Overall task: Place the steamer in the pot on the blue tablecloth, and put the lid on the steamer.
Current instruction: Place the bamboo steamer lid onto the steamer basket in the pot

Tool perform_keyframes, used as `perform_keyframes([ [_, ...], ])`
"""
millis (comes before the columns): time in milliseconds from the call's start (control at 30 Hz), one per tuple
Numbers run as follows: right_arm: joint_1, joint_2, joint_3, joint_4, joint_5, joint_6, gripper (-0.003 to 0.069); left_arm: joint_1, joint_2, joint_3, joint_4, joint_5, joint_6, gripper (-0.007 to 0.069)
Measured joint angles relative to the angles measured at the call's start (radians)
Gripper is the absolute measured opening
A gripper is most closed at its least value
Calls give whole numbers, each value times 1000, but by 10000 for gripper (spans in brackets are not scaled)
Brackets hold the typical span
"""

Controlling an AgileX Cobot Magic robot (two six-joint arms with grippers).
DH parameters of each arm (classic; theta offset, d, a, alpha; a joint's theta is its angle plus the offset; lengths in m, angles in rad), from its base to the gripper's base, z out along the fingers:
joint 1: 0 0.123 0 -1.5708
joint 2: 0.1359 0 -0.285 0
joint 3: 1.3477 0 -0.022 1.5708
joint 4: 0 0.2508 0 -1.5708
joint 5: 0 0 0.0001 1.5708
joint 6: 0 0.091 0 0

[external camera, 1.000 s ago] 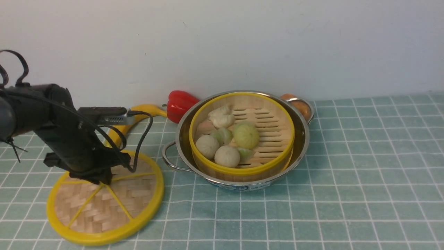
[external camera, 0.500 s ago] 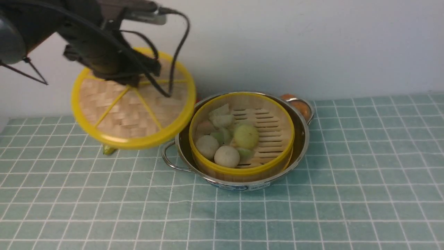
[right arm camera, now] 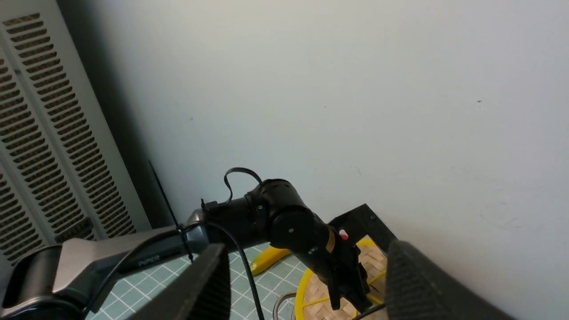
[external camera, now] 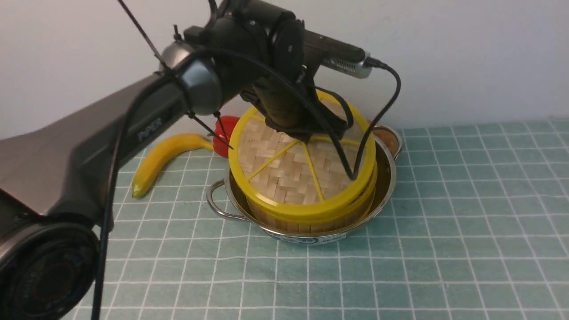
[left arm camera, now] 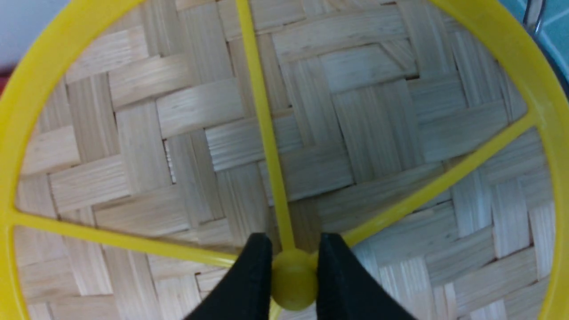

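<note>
The woven lid (external camera: pixel 289 178) with its yellow rim and spokes sits tilted over the steamer (external camera: pixel 284 226). Only a strip of the steamer's bamboo wall shows beneath the lid. The steamer stands inside the steel pot (external camera: pixel 384 178) on the blue tablecloth (external camera: pixel 444 222). My left gripper (external camera: pixel 306 133) reaches down from above, and in the left wrist view it (left arm camera: pixel 294 275) is shut on the lid's yellow centre knob (left arm camera: pixel 293 289). The lid (left arm camera: pixel 355 133) fills that view. My right gripper (right arm camera: pixel 309 249) is held high, jaws open and empty, outside the front view.
A banana (external camera: pixel 164 155) and a red pepper (external camera: pixel 224 129) lie left of the pot by the wall. An orange object (external camera: pixel 386 138) sits behind the pot's far handle. The left arm's cable (external camera: pixel 382 111) loops over the lid. A vented panel (right arm camera: pixel 35 133) stands beside the table.
The left arm lifted the lid off the cloth at the left, swung it up and rightward, and now holds it down over the steamer, hiding the buns.
</note>
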Motion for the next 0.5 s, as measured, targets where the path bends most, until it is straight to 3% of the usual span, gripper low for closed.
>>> perform_keyframes([
  [500, 0, 0, 0, 1, 0, 12, 461, -1, 57, -2, 1, -88, 0, 117],
])
